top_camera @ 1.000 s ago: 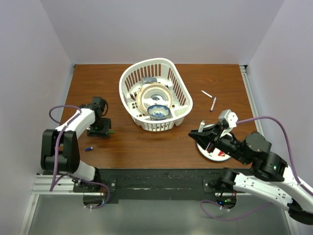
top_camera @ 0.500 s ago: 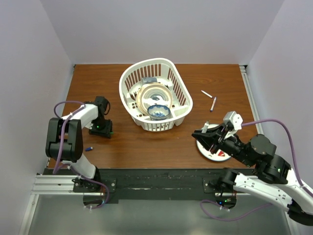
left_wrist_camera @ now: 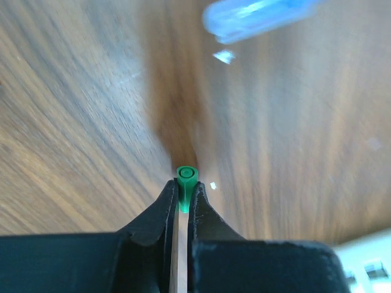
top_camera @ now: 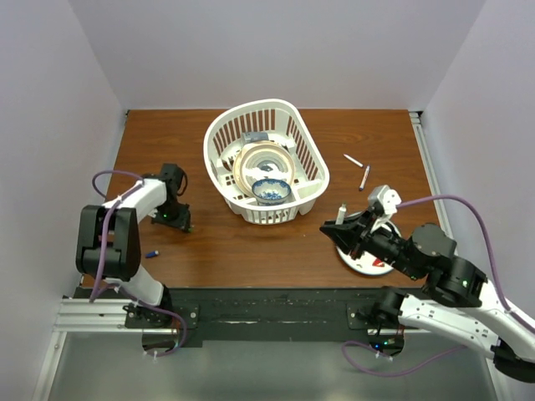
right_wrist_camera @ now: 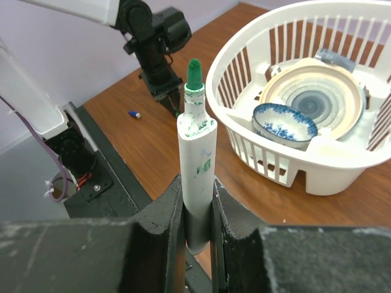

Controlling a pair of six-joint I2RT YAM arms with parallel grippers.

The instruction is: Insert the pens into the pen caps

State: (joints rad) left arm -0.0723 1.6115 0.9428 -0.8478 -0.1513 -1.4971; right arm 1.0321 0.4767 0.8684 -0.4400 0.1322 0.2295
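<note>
The green cap (left_wrist_camera: 187, 176) is being pinched at the tips of the left claw (left_wrist_camera: 183, 195), close to the surface (left_wrist_camera: 73, 122). A green-nibbed pen (right_wrist_camera: 196, 152) is being gripped upright in the right claw (right_wrist_camera: 197, 190). Mating is probably being prepared: cap mouth and nib need aligning. Most of the cap is being hidden by the tips.

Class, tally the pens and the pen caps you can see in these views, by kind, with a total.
Pens: 3 (gripped pen, two loose pens)
Caps: 2 (green cap, blue cap)
Total: 5
</note>
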